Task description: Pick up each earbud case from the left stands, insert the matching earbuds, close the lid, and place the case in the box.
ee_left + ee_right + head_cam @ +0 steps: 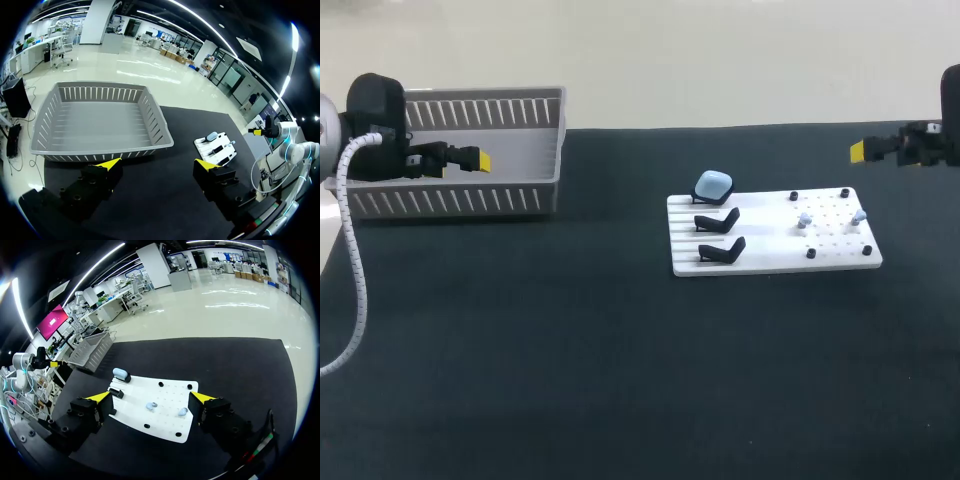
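Judged barely begun: blue earbud case (713,184) sits on the stand at the white board's (770,262) far left corner, two earbuds (805,219) lie near its right edge, no case shows in the grey box (450,202), and left gripper (156,163) and right gripper (152,396) are both spread, holding nothing.

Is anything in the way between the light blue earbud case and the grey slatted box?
Nothing visible: only bare black tabletop lies between the light blue earbud case and the grey slatted plastic box.
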